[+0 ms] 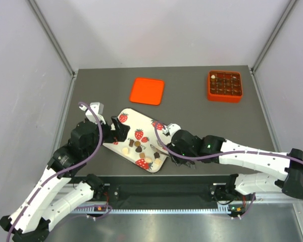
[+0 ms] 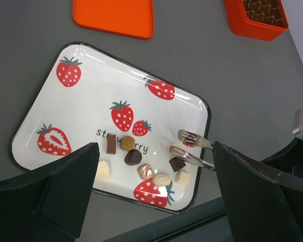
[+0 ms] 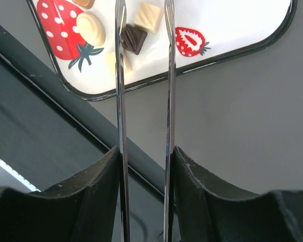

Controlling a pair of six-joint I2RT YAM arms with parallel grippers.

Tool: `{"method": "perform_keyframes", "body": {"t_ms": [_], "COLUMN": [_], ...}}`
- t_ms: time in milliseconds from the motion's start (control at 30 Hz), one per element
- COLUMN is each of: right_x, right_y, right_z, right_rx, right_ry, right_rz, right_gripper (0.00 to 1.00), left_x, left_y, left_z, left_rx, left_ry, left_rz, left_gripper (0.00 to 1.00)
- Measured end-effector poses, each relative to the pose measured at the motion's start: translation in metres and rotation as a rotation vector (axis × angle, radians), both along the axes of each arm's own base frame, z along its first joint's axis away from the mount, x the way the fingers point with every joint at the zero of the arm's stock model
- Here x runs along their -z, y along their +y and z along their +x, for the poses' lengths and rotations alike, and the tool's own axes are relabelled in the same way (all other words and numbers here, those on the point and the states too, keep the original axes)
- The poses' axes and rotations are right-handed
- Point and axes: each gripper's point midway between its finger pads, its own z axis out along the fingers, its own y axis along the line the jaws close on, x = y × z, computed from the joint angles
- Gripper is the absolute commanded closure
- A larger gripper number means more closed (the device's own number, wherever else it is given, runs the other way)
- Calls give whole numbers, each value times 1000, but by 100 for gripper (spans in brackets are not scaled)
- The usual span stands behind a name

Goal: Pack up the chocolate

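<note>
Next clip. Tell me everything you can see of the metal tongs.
The tongs are shiny silver metal: two thin, flat arms that end in broader, ridged tips. The arms stand apart, not squeezed together. They are held between the fingers of the right gripper, with one arm against each finger. They reach over the near right corner of the strawberry tray. The tips are close to a dark square chocolate; whether they touch it cannot be told.

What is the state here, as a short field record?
left gripper: open, at the tray's left side
right gripper: part open, holding tongs, their tips apart over the tray
chocolates: loose pieces clustered at the tray's near end
box: open, far right, some cells filled
lid: lying flat, left of the box
</note>
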Motion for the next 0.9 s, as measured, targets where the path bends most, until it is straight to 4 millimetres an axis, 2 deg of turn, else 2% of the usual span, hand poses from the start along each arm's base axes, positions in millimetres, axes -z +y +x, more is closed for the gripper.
{"method": "perform_keyframes", "body": {"t_ms": [567, 900], "right_x": [23, 37], "right_y": [3, -3], "right_z": [-10, -14], "right_rx": [67, 110], "right_ry": [84, 128], "right_rz": [-50, -103], "right_gripper": [57, 58], "left_x": [-1, -5], "left_y": [1, 3], "left_z": [-1, -3], "left_rx": [-2, -8], "left_ry": [-2, -17], "left_rz": [-5, -13], "left_gripper": [2, 1]}}
